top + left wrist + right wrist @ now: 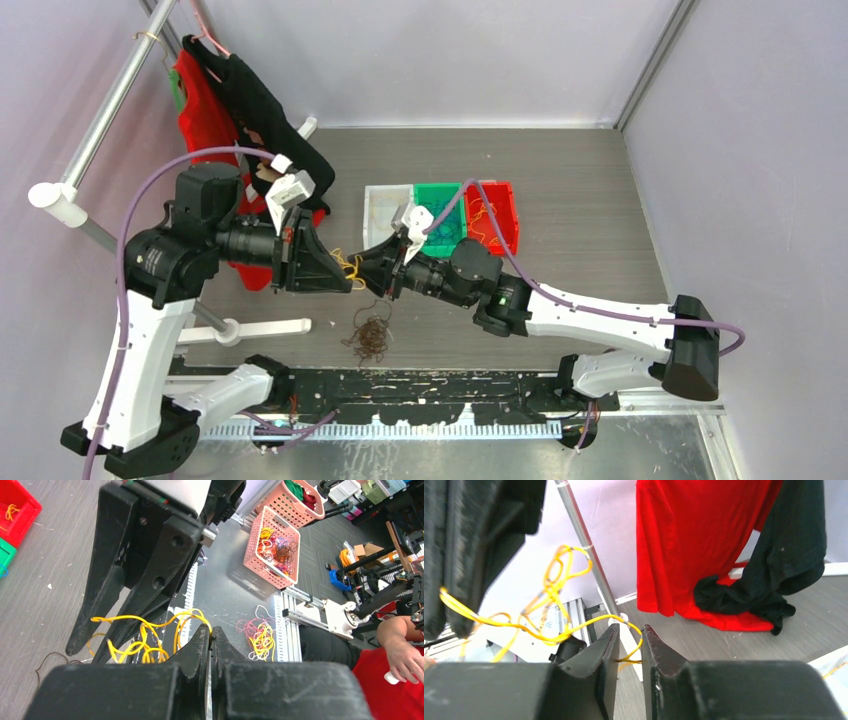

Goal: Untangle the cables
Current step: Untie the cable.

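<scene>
A bunch of yellow cables (350, 268) hangs in the air between my two grippers. My left gripper (211, 629) is shut on one yellow strand, and the other loops (145, 635) trail to its left. My right gripper (630, 627) faces it with its jaws a little apart, and a yellow strand (631, 655) crosses the gap between them. In the top view my left gripper (343, 272) and my right gripper (366, 268) nearly touch. A dark brown tangle of cables (372, 338) lies on the table below them.
White (385, 205), green (440, 195) and red (497, 212) bins stand behind the right arm, the red one with yellow strands in it. Red and black garments (215, 90) hang on a metal rack at the left. A white peg (265, 326) juts out near the tangle.
</scene>
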